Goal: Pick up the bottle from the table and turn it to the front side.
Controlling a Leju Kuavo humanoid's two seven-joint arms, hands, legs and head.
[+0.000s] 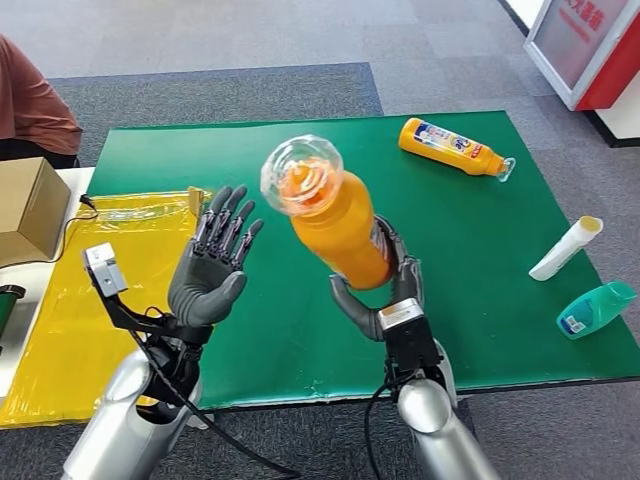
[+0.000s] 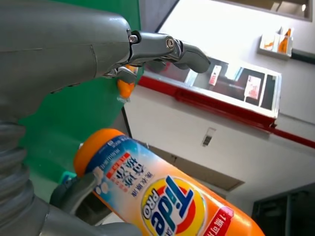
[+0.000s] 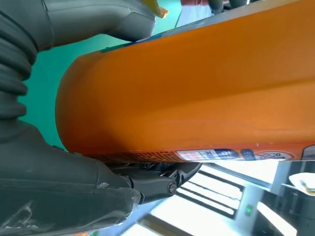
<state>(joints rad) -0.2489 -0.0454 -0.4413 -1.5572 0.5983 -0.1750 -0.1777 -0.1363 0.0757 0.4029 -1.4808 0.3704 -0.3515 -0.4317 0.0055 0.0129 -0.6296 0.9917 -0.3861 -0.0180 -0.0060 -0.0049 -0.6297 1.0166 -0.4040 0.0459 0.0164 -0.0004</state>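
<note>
An orange detergent bottle (image 1: 336, 215) with a clear cap (image 1: 302, 175) is lifted above the green mat (image 1: 468, 240), tilted with the cap toward me. My right hand (image 1: 385, 290) grips its lower body from below and behind. In the right wrist view the bottle's orange wall (image 3: 193, 88) lies between the thumb and the dark fingers (image 3: 163, 182). My left hand (image 1: 215, 265) is raised beside the bottle with fingers spread, a small gap away, holding nothing. The left wrist view shows the bottle's printed label (image 2: 171, 201) close to that hand (image 2: 74, 44).
A second orange bottle (image 1: 453, 147) lies at the mat's far right. A white tube (image 1: 566, 248) and a teal bottle (image 1: 596, 308) lie near the right edge. Yellow sheet (image 1: 90, 300) and a cardboard box (image 1: 30, 205) are left. A person's sleeve (image 1: 34, 105) is at far left.
</note>
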